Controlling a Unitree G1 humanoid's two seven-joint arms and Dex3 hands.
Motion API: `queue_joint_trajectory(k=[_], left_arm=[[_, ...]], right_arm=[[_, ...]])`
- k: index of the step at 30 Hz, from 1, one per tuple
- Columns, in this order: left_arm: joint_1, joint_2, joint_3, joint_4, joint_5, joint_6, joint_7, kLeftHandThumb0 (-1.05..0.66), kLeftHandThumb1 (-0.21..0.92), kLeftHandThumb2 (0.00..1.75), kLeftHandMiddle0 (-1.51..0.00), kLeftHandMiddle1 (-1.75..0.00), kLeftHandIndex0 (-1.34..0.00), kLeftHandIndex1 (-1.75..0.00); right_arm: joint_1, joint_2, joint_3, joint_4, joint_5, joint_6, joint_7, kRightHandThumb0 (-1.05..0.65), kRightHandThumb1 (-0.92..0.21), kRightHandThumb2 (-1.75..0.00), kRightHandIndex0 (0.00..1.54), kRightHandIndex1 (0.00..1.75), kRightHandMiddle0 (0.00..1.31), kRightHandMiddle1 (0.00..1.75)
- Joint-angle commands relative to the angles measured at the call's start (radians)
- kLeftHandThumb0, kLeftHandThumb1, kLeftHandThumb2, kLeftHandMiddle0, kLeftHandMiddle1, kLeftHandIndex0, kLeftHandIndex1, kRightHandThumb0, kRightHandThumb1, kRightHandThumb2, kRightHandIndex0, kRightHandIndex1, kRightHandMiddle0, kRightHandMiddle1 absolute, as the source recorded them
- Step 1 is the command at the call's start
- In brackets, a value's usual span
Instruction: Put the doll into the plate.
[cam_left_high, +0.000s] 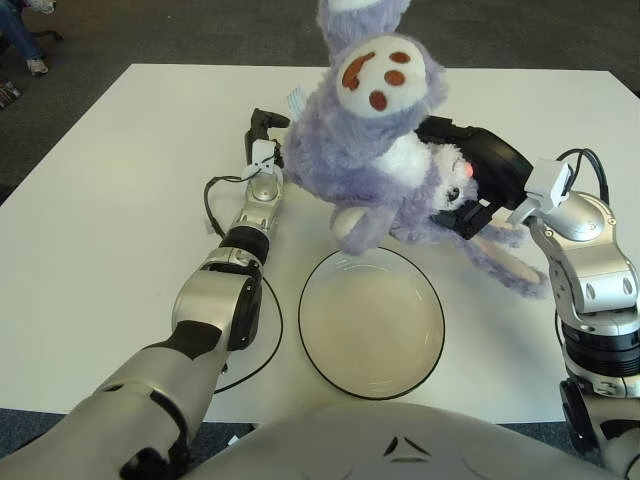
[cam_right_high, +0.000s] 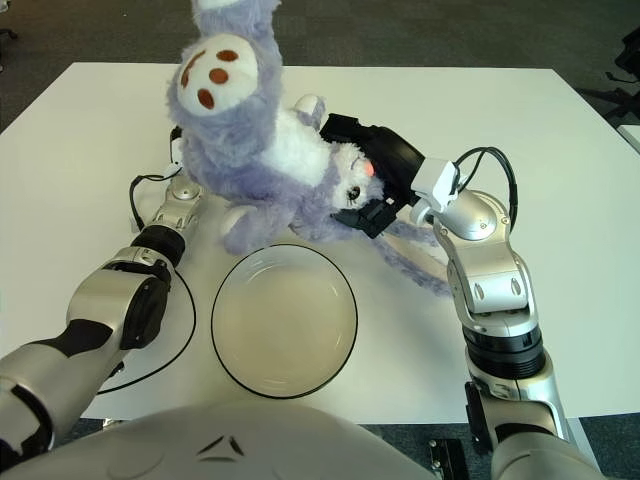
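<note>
Left eye view gives us the doll (cam_left_high: 370, 150), soft, light and floppy, held above the plate's (cam_left_high: 372, 322) far rim, limbs dangling; its thick body seems the surest hold. Our right robot hand (cam_left_high: 470, 185) clutches its head from the right, forearm angled inward. Our left robot hand (cam_left_high: 265, 130) shows farther left over the counter (cam_left_high: 110, 190).

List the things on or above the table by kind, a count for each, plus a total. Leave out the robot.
Purple plush doll, held in the right hand: 1
Plate: 1
Total: 2
</note>
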Motion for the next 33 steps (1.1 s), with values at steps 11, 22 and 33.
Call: queue_joint_trajectory(k=[11, 22, 33], left_arm=[[-0.023, 0.001, -0.006, 0.008, 0.009, 0.001, 0.009, -0.39, 0.67, 0.87, -1.01, -1.75, -0.35, -1.75], [-0.027, 0.003, -0.012, 0.009, 0.013, 0.009, 0.013, -0.38, 0.7, 0.82, -1.0, -1.75, -0.33, -1.75], [-0.03, 0.002, -0.005, 0.007, 0.005, 0.013, 0.005, -0.38, 0.71, 0.81, -1.01, -1.75, -0.33, -1.75]], right_arm=[[0.042, -0.036, 0.0, -0.058, 0.037, -0.02, 0.032, 0.53, -0.16, -1.51, 0.74, 1.75, 0.91, 1.75], [0.045, -0.062, -0.005, -0.076, 0.084, 0.025, 0.06, 0.53, -0.15, -1.51, 0.74, 1.75, 0.9, 1.75], [0.042, -0.069, -0.012, -0.09, 0.116, 0.047, 0.058, 0.53, -0.15, -1.51, 0.74, 1.75, 0.89, 1.75]])
